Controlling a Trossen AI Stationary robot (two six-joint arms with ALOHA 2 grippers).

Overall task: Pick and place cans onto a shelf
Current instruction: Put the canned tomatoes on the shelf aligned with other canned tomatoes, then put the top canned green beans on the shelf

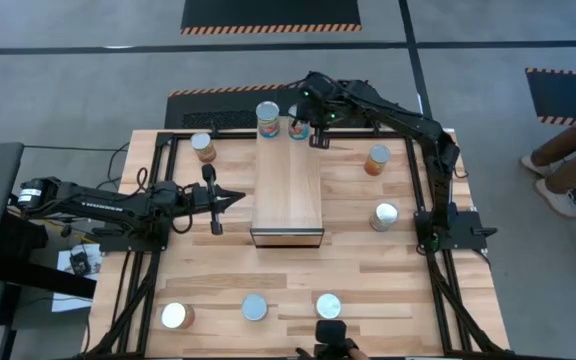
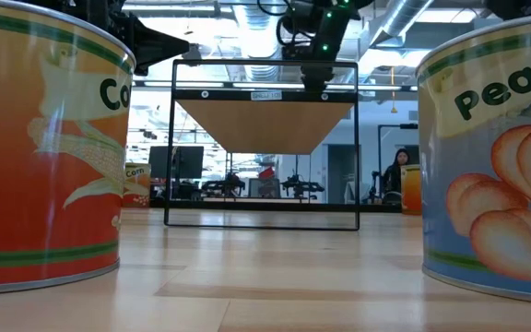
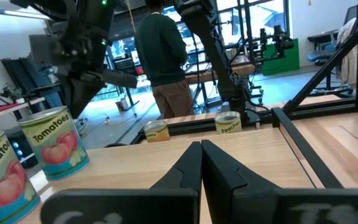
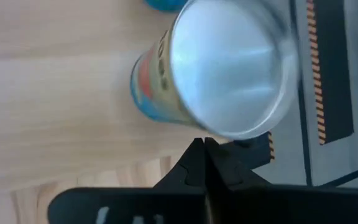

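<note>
The shelf, a long light-wood box, lies mid-table. Two cans stand on its far end: one with a blue-green label and one beside it, whose silver top fills the right wrist view. My right gripper, shut and slanting down, hangs just beside that can on its right side. My left gripper waits shut and level left of the shelf, its fingers looking across the shelf top at both tomato cans. My right gripper has its shut fingertips right beside the top rim of the can on the shelf, coming from above at a slant. Whether they touch the rim I cannot tell. The can stands upright on the shelf top.
Loose cans stand on the table: far left, two right of the shelf, and three along the near edge. A black frame rims the table. A person stands beyond it.
</note>
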